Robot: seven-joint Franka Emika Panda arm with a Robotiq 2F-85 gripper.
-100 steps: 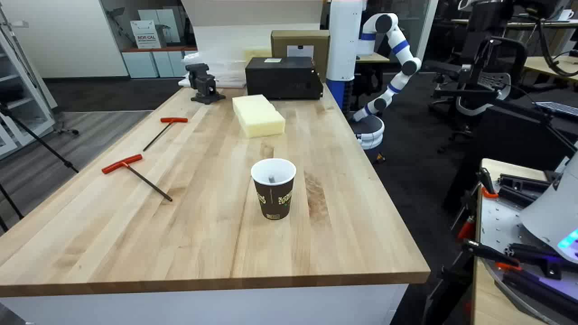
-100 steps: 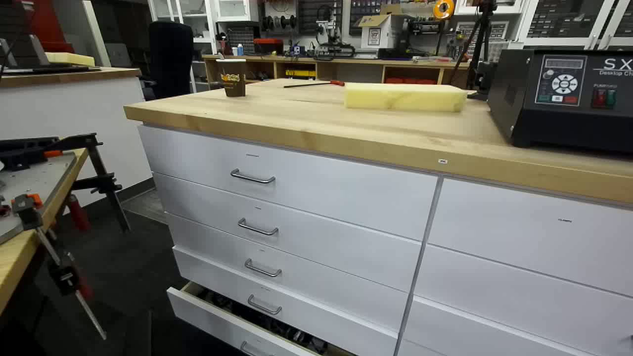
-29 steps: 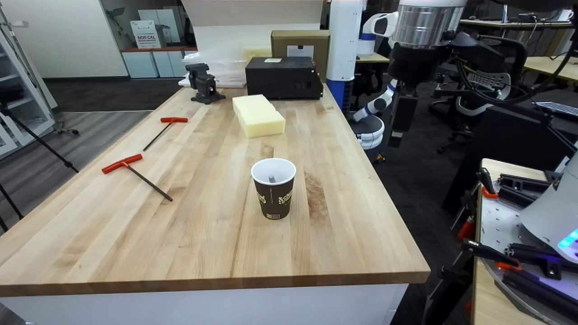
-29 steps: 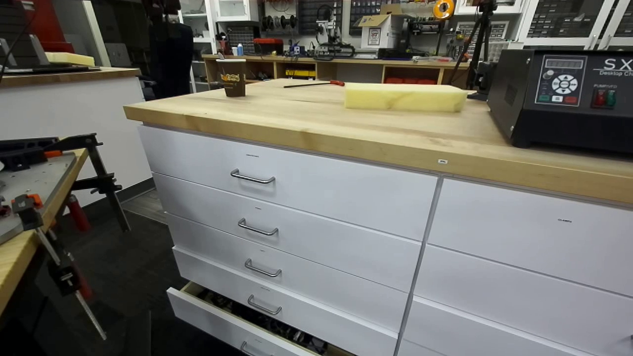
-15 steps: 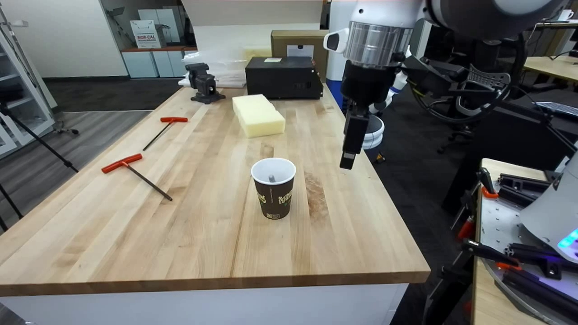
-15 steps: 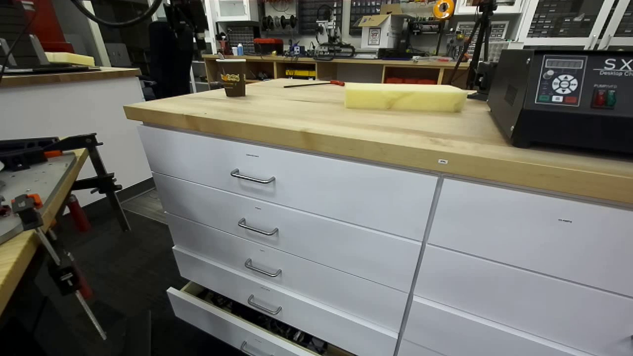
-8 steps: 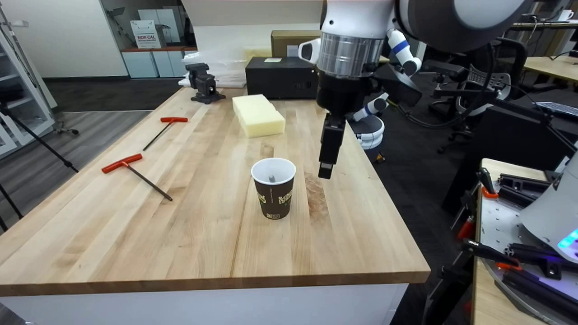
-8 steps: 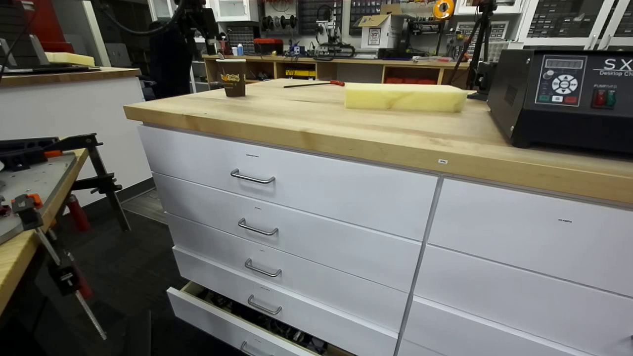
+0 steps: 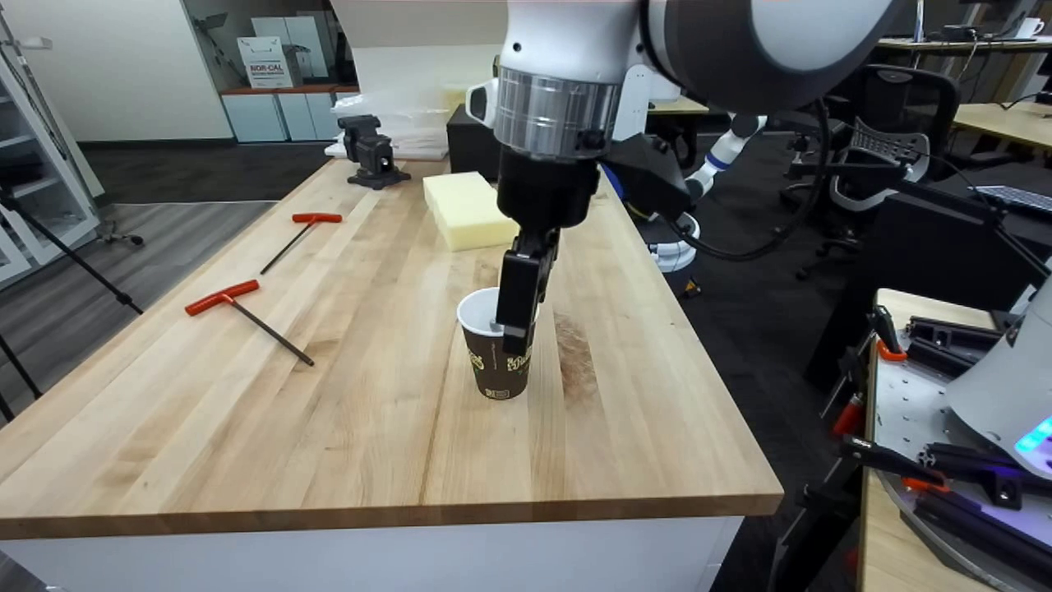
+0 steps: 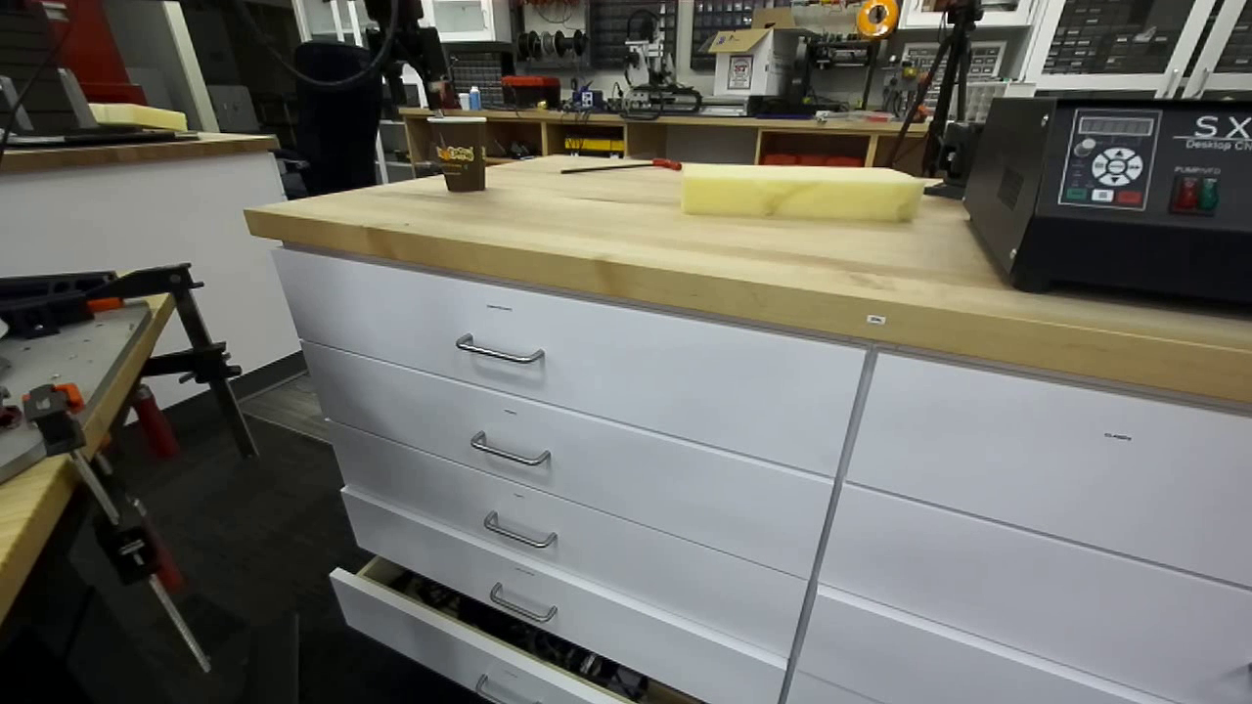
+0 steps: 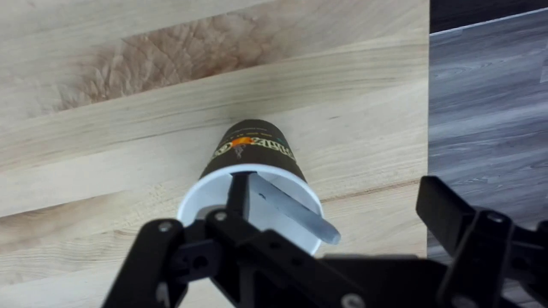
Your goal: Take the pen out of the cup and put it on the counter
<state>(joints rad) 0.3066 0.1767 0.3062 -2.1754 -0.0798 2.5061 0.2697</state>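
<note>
1. Container: your dark brown paper coffee cup point(image 9: 491, 366), white inside, stands upright on the butcher-block counter point(image 9: 329, 444).
2. Contents: the pen point(image 11: 291, 207), grey in the wrist view, leans inside the cup, its upper end showing past the rim.
3. Further container: the lower drawer point(image 10: 421, 636) stands partly pulled out, holding dark items point(image 10: 533, 642) you cannot identify.
4. Markings: you read "NOR-CAL" on the white carton point(image 9: 271, 64), plus "SX" and "Desktop CN", cut off by the frame edge, on the black control box point(image 10: 1144, 244). The cup's pale lettering is not surely legible.
5. Hand: your gripper point(image 11: 335, 192) has its fingers point(image 11: 443, 214) spread wide.
6. Position: in the wrist view, the pen shows between them, nearer the finger overlapping the cup's mouth; whether that fingertip is inside, you cannot tell.
</note>
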